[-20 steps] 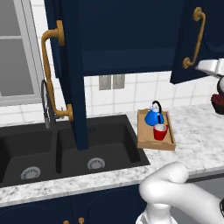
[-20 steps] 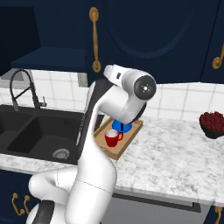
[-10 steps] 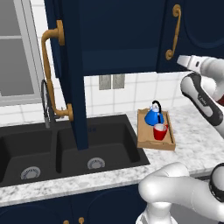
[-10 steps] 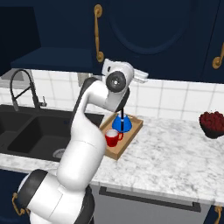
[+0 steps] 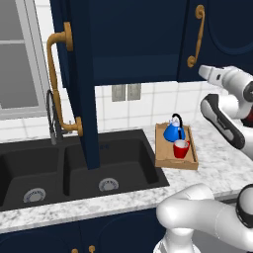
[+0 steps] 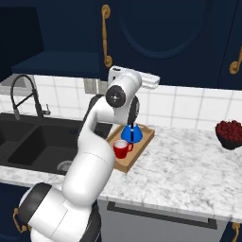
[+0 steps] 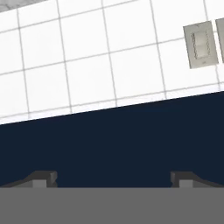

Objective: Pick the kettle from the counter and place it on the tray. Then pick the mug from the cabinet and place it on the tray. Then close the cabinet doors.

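The blue kettle [image 5: 174, 131] [image 6: 132, 134] and the red mug [image 5: 181, 148] [image 6: 122, 149] both stand on the wooden tray [image 5: 163, 159] [image 6: 143, 144], which lies on the marble counter [image 5: 217, 163] right of the sink. The cabinet's left door [image 5: 81, 74] stands wide open, showing the navy shelf [image 6: 52, 64]. The right door [image 5: 217, 34] [image 6: 160, 38] looks shut or nearly so. My gripper [image 5: 205, 72] [image 7: 113, 178] hangs open and empty just under the right door's lower edge. It faces a navy surface and the tiled wall.
A black double sink [image 5: 74, 173] with a tall faucet [image 5: 52, 116] lies left of the tray. Wall outlets [image 5: 126, 92] [image 7: 202, 43] sit under the cabinet. A bowl of red fruit [image 6: 230, 133] stands far right. The open left door juts out over the sink.
The right cabinet door swung from angled open to about shut. The arm followed it leftward, and its hand is now under the door's lower edge. Kettle, mug and tray stayed put.
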You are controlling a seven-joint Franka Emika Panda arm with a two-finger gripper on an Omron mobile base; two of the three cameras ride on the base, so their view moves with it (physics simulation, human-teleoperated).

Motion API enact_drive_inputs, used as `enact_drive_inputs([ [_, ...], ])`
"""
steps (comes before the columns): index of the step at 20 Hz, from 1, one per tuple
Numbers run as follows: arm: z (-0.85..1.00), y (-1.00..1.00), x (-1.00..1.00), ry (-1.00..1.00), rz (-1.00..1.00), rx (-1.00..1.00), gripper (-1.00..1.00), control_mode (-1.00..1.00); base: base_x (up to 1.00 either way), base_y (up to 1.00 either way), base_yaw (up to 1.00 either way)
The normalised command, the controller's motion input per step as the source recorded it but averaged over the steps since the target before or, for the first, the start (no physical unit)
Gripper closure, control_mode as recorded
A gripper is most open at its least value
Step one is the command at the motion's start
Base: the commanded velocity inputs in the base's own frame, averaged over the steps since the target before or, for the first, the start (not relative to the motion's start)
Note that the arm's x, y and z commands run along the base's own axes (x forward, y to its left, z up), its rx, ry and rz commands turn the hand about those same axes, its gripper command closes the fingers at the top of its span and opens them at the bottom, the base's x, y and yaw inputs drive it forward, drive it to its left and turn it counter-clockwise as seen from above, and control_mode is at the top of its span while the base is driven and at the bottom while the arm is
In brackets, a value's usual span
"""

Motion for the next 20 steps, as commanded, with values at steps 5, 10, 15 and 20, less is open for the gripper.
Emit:
enact_drive_inputs([
  [5, -0.13, -0.56, 0.24, 0.00, -0.19, 0.00, -1.00, -1.00, 0.00, 0.00, 0.00],
  [10, -0.60, -0.63, -0.15, 0.03, -0.17, 0.03, -1.00, -1.00, 0.00, 0.00, 0.00],
  [15, -0.52, -0.44, -0.61, 0.04, -0.14, 0.08, -1.00, -1.00, 0.00, 0.00, 0.00],
  [20, 0.91, -0.12, -0.27, 0.00, -0.05, 0.06, -1.00, -1.00, 0.00, 0.00, 0.00],
])
